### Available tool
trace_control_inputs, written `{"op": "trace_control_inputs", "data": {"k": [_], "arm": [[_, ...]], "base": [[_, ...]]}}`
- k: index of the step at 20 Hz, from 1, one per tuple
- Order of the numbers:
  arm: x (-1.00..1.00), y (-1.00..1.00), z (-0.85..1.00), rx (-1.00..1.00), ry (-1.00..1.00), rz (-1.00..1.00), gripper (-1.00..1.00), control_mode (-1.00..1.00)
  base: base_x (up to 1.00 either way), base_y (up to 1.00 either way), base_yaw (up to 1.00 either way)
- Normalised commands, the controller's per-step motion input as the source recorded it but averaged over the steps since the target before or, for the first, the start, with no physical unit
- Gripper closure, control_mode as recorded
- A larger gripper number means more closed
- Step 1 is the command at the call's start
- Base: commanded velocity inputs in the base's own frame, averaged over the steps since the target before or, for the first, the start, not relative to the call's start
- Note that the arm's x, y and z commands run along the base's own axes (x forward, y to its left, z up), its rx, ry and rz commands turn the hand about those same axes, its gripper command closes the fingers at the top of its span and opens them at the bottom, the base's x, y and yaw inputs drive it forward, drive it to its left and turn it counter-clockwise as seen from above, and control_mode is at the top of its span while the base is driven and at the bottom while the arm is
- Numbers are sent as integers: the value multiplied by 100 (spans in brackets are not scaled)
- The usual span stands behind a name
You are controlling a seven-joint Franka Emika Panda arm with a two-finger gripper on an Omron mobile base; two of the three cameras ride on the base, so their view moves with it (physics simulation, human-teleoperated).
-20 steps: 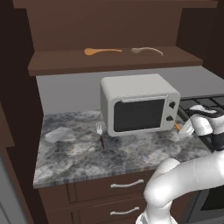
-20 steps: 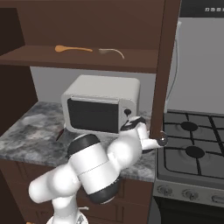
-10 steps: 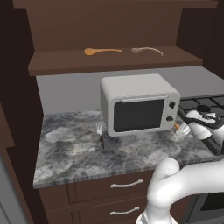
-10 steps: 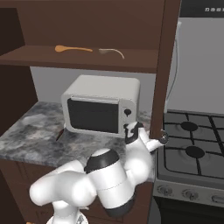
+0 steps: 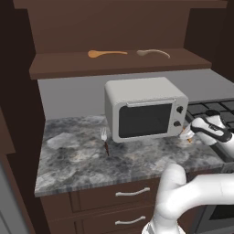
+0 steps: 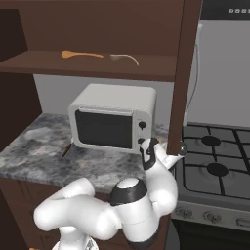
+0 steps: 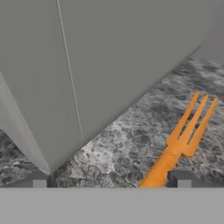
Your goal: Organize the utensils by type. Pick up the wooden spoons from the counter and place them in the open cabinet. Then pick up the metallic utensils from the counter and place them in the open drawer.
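Cabinet shelf [image 5: 55, 68]: both wooden spoons, the orange one [image 5: 106, 54] and the pale one [image 5: 153, 53], lie where they lay a second ago. By my judgement the first half of the task is done.

Counter [image 5: 73, 160], left of the microwave [image 5: 144, 109]: the dark-handled fork [image 5: 105, 139] has not moved and is untouched.

Right of the microwave: the orange-handled utensil [image 7: 181, 138] lies flat on the stone just beside the microwave's corner, prongs pointing away from the hand.

Gripper [image 5: 189, 133]: over the last second the arm's elbow has swung down and forward while the hand has eased a little lower toward this utensil. In the hand view the jaws are spread wide, as they were before, with nothing between them. The utensil's handle runs in near the right fingertip [image 7: 183, 180] rather than centred.

Assessment: the metal-utensil phase has begun; this is an approach, no grasp yet. Both metal utensils remain on the counter.
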Motion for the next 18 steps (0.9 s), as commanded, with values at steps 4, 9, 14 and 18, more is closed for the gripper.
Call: {"op": "trace_control_inputs", "data": {"k": [4, 9, 14, 18], "arm": [[20, -21, -18, 14, 19, 4, -100, -100], [6, -18, -23, 9, 11, 4, -100, -100], [-2, -9, -40, 8, 12, 3, 100, -100], [-16, -27, -47, 7, 13, 1, 100, -100]], "base": [[0, 0, 0], [0, 0, 0], [0, 0, 0], [0, 0, 0]]}}
